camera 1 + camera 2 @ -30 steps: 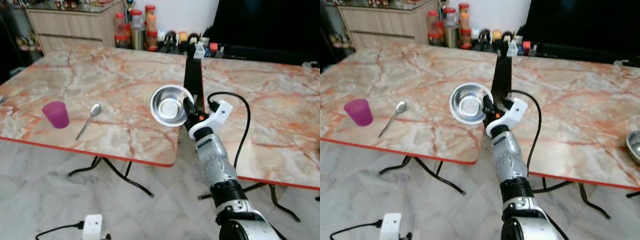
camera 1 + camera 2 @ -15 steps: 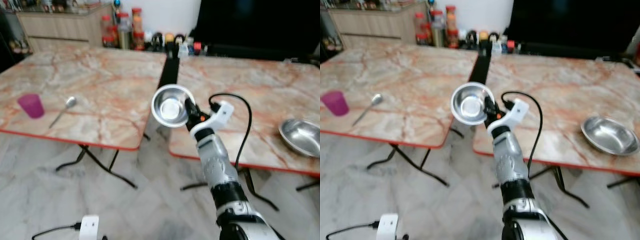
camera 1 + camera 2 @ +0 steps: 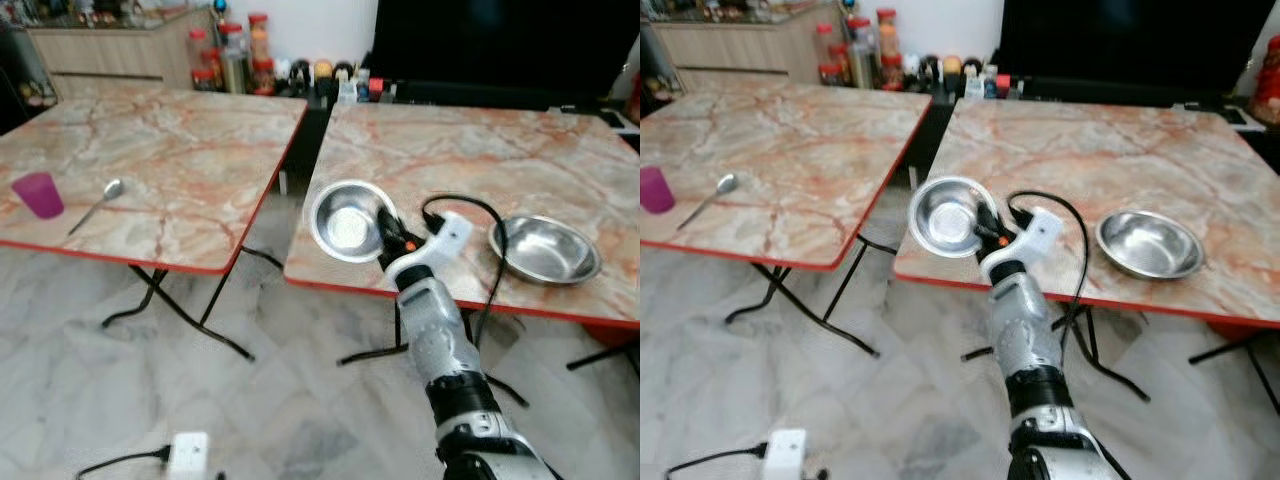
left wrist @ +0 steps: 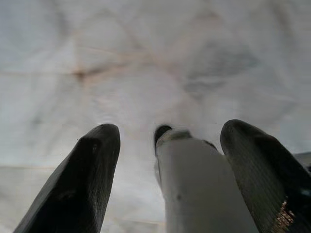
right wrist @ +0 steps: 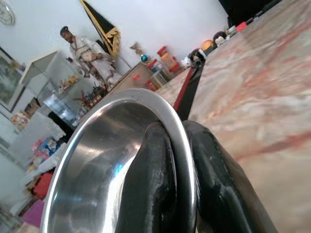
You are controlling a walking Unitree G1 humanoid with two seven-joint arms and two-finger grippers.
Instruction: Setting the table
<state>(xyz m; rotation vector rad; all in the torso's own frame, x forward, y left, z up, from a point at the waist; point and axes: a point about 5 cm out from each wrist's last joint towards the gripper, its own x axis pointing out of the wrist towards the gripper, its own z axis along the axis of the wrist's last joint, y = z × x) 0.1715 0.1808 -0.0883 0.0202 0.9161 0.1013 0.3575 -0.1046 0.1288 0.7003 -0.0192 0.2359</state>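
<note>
Far to the left of the right gripper [image 3: 388, 228], on the left table [image 3: 180, 150], stand a purple cup [image 3: 38, 194] and, just beside it on the gripper's side, a spoon [image 3: 96, 205]. A gap separates this table from the right table [image 3: 480, 160], nearer the gripper. Below and to the left of the gripper is the white wrist part of the left arm, with a cable.

The right gripper is raised at the near left corner of the right table. Its two black fingers [image 5: 155, 184] are pressed together on the rim of a steel bowl [image 3: 347, 220], one finger inside the bowl and one outside. The bowl is held tilted, its hollow facing the camera, above the table edge.

To the right of the gripper, a second steel bowl [image 3: 544, 249] rests upright on the right table, well apart from the held one. A black cable [image 3: 480, 215] loops from the wrist between them.

The left gripper [image 4: 165, 145] hangs over the pale floor, fingers spread apart.
</note>
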